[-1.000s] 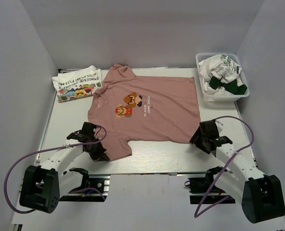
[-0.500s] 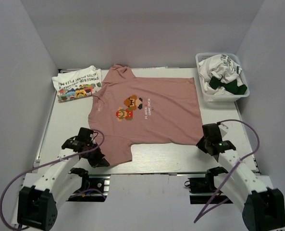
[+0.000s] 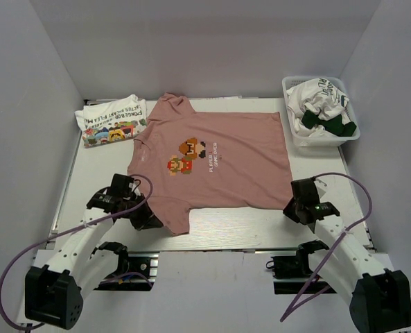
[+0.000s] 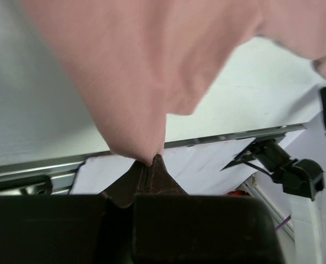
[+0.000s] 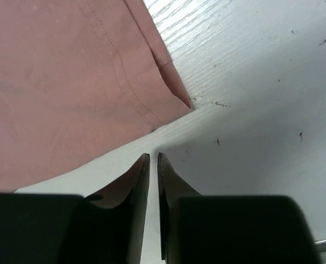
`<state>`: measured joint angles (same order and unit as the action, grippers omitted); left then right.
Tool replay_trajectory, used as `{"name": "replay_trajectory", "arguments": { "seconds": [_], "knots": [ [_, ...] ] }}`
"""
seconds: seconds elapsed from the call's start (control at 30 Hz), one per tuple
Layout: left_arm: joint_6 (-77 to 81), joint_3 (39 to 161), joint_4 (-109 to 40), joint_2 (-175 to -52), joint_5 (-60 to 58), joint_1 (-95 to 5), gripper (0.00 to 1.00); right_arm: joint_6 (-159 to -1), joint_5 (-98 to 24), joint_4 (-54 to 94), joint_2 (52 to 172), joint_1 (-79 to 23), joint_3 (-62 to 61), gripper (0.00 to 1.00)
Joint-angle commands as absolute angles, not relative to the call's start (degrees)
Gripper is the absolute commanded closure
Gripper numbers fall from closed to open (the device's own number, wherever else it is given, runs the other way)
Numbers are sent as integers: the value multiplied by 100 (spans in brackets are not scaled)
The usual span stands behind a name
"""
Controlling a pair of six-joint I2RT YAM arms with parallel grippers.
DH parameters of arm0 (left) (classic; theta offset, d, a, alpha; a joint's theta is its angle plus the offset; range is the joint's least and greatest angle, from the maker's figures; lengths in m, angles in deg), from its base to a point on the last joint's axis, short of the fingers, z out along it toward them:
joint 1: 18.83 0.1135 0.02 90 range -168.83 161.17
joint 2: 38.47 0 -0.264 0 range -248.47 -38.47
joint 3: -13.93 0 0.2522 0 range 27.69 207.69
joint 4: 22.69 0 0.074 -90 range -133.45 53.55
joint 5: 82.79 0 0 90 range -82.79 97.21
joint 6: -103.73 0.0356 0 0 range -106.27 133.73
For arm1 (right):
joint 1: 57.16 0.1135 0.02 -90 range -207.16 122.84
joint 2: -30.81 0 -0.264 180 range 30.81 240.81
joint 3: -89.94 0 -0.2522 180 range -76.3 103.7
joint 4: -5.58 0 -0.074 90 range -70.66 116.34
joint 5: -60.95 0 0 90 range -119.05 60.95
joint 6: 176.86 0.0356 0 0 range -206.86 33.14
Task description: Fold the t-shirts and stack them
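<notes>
Top external, L pincer low, pinching pink tee, R pincer slightly open

Top external: high behind the arm bases, looking down and toward the far side over the whole counter.
Left wrist: very close behind the left pincer, facing pink t-shirt cloth and the near counter edge.
Right wrist: close above the right pincer, looking down at the counter.
Shared: pink t-shirt, seen by all three views.
</notes>
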<state>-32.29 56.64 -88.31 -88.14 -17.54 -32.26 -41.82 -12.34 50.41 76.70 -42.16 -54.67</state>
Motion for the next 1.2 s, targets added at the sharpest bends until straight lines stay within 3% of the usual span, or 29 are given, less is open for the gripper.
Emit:
{"name": "replay_trajectory", "arguments": {
  "seconds": [0.0,0.07,0.1,0.17,0.4,0.47,0.5,0.53,0.63,0.87,1.17],
  "knots": [
    [-3074,6107,-8312,-9040,-1995,-3245,100,-4326,-1156,4660,7914,-4266,-5248,81],
    [-3021,6178,-8312,-9146,-1943,-3245,100,-4318,-1077,4563,8143,-4248,-5239,76],
    [-2969,6179,-8312,-9199,-1942,-3245,100,-4318,-1050,4501,8274,-4248,-5230,66],
    [-2969,6179,-8312,-9313,-1942,-3245,100,-4292,-998,4475,8459,-4240,-5195,58],
    [-2969,6179,-8260,-9366,-1942,-3245,100,-4283,-690,4229,8767,-4283,-5230,50],
    [-2969,6179,-8259,-9367,-1942,-3245,100,-4335,-716,4176,8890,-4292,-5222,58],
    [-2969,6248,-8259,-9367,-1942,-3245,100,-4344,-777,4141,8951,-4292,-5204,66],
    [-2969,6249,-8198,-9428,-1942,-3245,100,-4344,-786,4123,8995,-4301,-5178,82],
    [-2969,6521,-7944,-9559,-1942,-3245,100,-4388,-901,4088,8944,-4292,-5116,100],
    [-2854,7083,-7065,-10095,-2144,-3245,100,-4704,-1067,4044,8802,-4292,-4756,100],
    [-2802,8682,-6097,-11929,-1829,-3104,100,-5056,-1375,3736,9855,-4318,-3633,100]
  ]
}}
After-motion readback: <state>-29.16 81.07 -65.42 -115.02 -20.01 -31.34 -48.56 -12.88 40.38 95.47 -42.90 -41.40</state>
